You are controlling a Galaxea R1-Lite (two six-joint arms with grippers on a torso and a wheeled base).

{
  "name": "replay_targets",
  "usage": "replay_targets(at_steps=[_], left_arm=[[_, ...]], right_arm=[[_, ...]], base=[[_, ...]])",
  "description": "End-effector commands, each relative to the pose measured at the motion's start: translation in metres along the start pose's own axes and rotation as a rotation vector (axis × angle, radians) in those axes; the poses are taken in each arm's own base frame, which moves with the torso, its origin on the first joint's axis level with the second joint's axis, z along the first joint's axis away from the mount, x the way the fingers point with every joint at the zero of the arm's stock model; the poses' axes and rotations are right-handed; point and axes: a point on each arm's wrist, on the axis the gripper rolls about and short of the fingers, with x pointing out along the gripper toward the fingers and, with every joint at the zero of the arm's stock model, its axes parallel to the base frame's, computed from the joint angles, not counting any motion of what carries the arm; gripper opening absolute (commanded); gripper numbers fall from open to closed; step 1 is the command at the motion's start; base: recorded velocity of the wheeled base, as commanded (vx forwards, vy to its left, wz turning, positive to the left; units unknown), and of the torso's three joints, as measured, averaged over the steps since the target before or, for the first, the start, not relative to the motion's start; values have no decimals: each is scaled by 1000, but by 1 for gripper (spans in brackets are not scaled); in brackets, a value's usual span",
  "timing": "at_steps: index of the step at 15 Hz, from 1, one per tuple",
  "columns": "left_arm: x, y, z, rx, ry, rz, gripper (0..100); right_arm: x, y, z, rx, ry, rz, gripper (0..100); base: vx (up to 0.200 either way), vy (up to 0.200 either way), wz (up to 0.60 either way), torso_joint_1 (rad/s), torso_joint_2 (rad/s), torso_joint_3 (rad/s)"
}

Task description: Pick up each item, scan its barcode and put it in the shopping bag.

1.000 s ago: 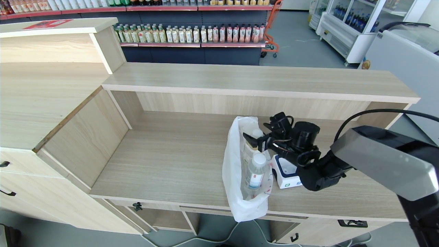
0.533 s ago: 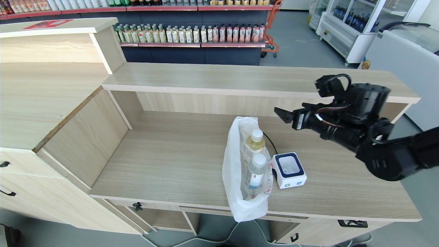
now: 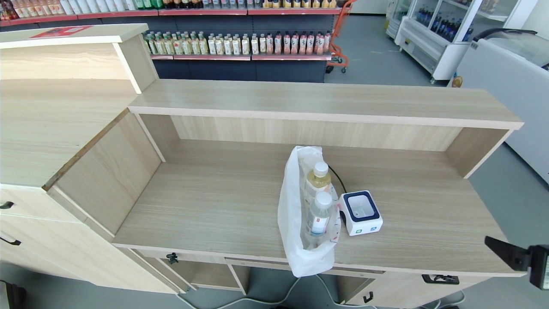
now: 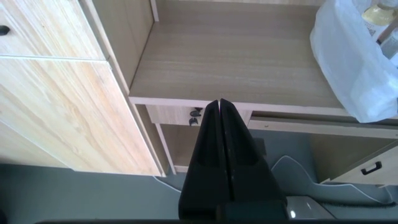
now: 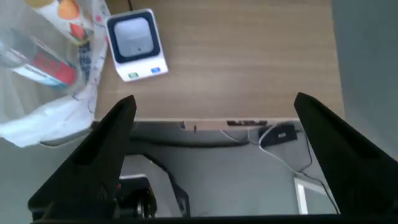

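We see two bottles (image 3: 321,214) standing in the shopping bag (image 3: 296,223) at the counter (image 3: 214,206)'s near edge, just left of the scanner (image 3: 361,212). Our right gripper (image 5: 214,106) gapes empty near the right corner; our left gripper (image 4: 219,106) is closed, empty.

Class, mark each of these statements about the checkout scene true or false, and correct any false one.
1. A clear bottle and a yellowish bottle stand in the shopping bag. True.
2. The scanner sits on the counter beside the bag. True.
3. The right pincer grips a bottle. False: it is open and empty.
4. The left pincer is wide open. False: its fingers are shut together.
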Motion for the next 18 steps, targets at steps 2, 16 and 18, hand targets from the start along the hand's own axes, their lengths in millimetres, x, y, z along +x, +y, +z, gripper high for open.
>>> replay_targets(at_steps=[2, 16, 18], left_arm=[[0, 0, 0, 0, 0, 0, 0], [0, 0, 0, 0, 0, 0, 0], [0, 0, 0, 0, 0, 0, 0]], right_arm=[[-59, -27, -9, 119, -144, -58, 100], [-60, -25, -118, 12, -408, 142, 100], [-64, -26, -138, 45, -370, 163, 100]], base=[[0, 0, 0, 0, 0, 0], [0, 0, 0, 0, 0, 0], [0, 0, 0, 0, 0, 0]])
